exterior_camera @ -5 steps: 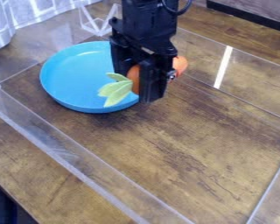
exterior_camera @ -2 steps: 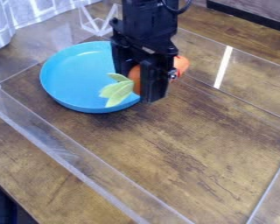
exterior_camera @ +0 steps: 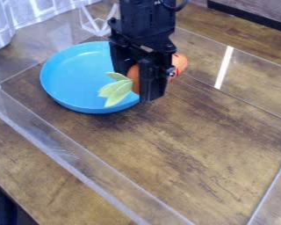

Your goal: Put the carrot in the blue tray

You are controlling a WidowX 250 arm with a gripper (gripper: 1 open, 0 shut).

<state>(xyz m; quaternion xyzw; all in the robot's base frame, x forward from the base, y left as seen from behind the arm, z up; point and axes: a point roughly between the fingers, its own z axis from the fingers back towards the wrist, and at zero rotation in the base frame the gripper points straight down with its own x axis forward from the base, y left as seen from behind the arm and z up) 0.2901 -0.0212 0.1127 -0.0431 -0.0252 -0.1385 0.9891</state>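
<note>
On the brown wooden tabletop (exterior_camera: 184,167) we've got the black gripper (exterior_camera: 153,83) clamped on the leafy orange toy carrot (exterior_camera: 134,77) at upper centre, and letting go too far right could catch the round blue plastic tray's (exterior_camera: 63,74) rim.

carrot (exterior_camera: 136,77) partly behind gripper (exterior_camera: 151,81)
</note>
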